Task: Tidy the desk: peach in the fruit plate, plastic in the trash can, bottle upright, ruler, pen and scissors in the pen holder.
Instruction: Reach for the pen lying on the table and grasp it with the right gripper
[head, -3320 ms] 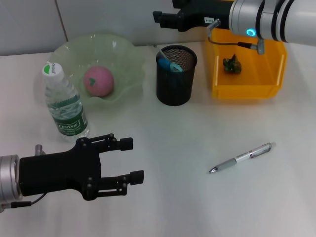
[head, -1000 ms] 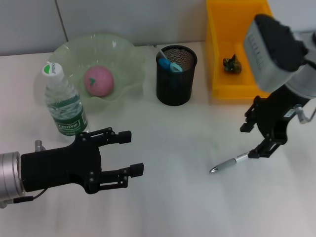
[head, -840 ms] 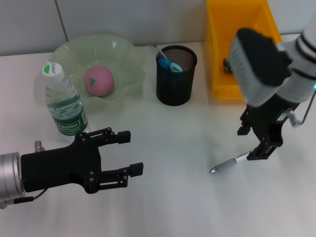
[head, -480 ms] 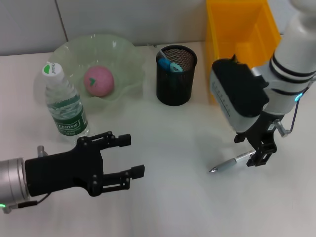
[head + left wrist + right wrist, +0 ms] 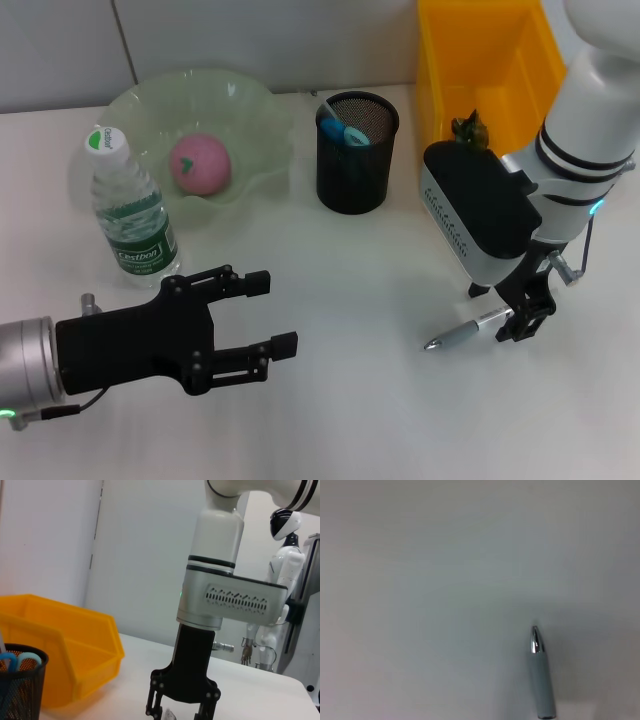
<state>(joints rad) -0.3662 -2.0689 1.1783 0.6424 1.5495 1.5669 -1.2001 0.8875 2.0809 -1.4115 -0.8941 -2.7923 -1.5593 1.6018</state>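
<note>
on the left, low over the white desk (image 5: pixel 330 420), the left gripper (image 5: pixel 265 315) hung idle with its black fingers spread apart and nothing between them. just behind it a bottle (image 5: pixel 128 205) stood upright with its white cap on, touching nothing but the desk. past the bottle sat the pale green plate (image 5: pixel 255 110), and the pink peach (image 5: pixel 199 163) lay in its hollow. further right stood the black mesh holder (image 5: pixel 355 170), with blue scissor handles (image 5: pixel 340 132) poking out of its top; the left wrist view caught the same holder (image 5: pixel 20 690) at its edge. behind and to the right of it was the yellow bin (image 5: pixel 500 70), and a small dark crumpled scrap (image 5: pixel 468 128) lay inside it, partly hidden by the right arm. in front of the bin the pen (image 5: pixel 470 329) lay flat on the desk, its metal tip pointing toward the left arm; the right wrist view showed that tip (image 5: pixel 535 641) resting on bare desk. the right gripper (image 5: pixel 514 312) pointed straight down over the back end of the pen, its fingers apart and one on each side of the barrel, not closed on it; from the left wrist view the two fingers (image 5: pixel 156 700) were down at desk level.
</note>
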